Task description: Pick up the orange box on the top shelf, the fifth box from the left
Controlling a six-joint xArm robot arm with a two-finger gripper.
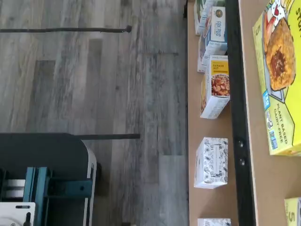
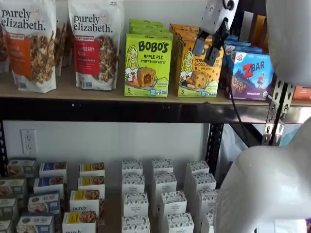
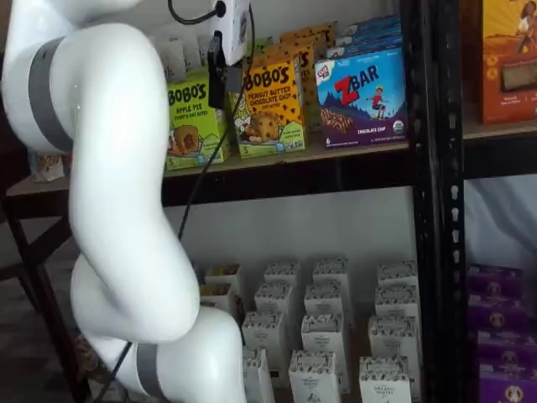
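In both shelf views the upright orange-yellow cardboard Bobo's box [image 2: 198, 68] [image 3: 267, 105] stands on the long tan wooden top shelf [image 2: 73, 91] [image 3: 352, 151] with its black steel front beam, between the lime-green Bobo's Apple Pie box [image 2: 147, 65] and the blue ZBar box [image 2: 252, 75]. The white-bodied claw [image 2: 207, 51] hangs in front of the orange box's upper part; its two black fingers show a plain gap, released and grasping nothing. Whether a finger touches the box is hard to tell. The wrist view shows the lime-green box [image 1: 280, 80] and the grey plank floor [image 1: 94, 80].
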